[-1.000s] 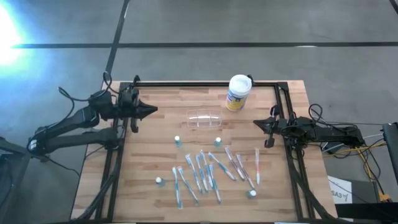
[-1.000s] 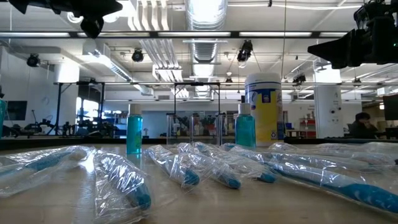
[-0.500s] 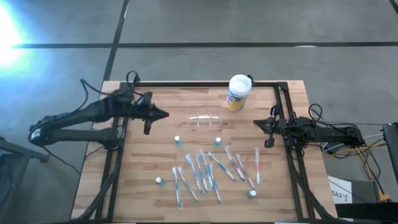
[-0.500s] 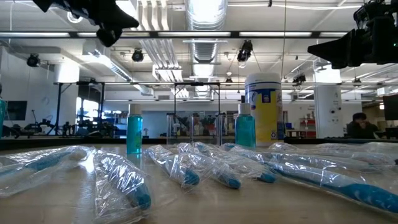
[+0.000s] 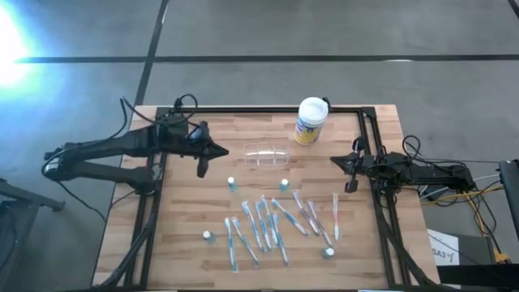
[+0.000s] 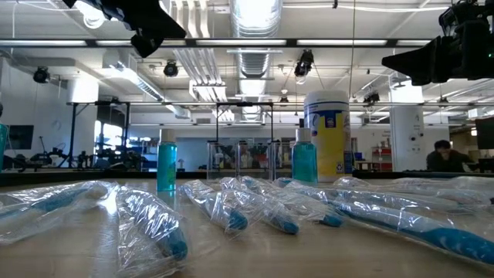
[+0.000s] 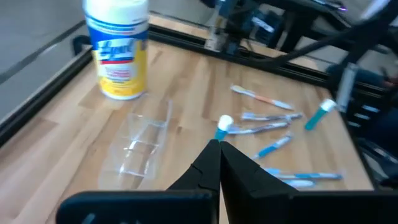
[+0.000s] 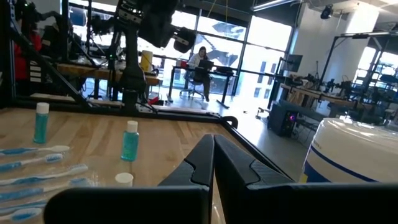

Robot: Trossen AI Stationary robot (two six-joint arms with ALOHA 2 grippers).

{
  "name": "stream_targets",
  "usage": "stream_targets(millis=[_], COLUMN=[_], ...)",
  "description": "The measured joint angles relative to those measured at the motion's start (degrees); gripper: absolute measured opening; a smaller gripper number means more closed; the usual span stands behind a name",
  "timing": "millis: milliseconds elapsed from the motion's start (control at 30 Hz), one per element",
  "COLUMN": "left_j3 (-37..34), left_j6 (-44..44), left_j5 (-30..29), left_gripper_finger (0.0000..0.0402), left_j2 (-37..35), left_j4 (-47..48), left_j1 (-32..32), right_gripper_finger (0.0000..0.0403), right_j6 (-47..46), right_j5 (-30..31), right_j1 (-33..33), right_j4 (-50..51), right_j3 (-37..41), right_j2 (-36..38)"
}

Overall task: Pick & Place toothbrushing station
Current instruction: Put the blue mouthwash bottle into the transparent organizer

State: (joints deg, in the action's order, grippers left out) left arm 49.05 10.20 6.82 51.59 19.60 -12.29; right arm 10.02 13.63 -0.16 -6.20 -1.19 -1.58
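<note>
The toothbrushing station, a clear plastic holder (image 5: 267, 154), lies on the wooden table near its far middle; in the left wrist view the holder (image 7: 142, 144) lies ahead of my fingers. My left gripper (image 5: 225, 151) is shut and hovers above the table, just left of the holder, touching nothing; it also shows in the left wrist view (image 7: 218, 144). My right gripper (image 5: 332, 161) waits shut at the table's right side, clear of everything, and shows in its own wrist view (image 8: 213, 138).
A white canister with a yellow-blue label (image 5: 310, 121) stands behind the holder. Several wrapped toothbrushes (image 5: 268, 225) lie spread over the near middle, with small blue bottles (image 5: 231, 184) (image 5: 284, 185) among them. Black frame rails (image 5: 268, 109) edge the table.
My left gripper has moved from the table's left edge toward the right, closing in on the clear holder, and has tipped further downward. It stays shut. Nothing on the table has moved.
</note>
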Motion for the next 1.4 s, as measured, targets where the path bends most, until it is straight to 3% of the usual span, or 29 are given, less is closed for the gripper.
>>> stream_targets(millis=[267,933,1400], left_j3=[3.8,16.7,25.0], left_j6=[2.1,5.3,9.9], left_j5=[-7.9,-8.6,-12.5], left_gripper_finger=[0.0006,0.0004,0.0007], left_j2=[4.7,20.2,30.2], left_j4=[5.0,21.5,34.2], left_j1=[3.3,10.5,12.9], right_gripper_finger=[0.0008,0.0008,0.0008], right_j6=[-0.8,-1.1,-1.1], right_j5=[0.0,0.0,0.0], right_j1=[0.0,0.0,0.0], right_j4=[0.0,0.0,-0.1], right_j3=[0.0,0.0,0.0], right_j2=[0.0,0.0,0.0])
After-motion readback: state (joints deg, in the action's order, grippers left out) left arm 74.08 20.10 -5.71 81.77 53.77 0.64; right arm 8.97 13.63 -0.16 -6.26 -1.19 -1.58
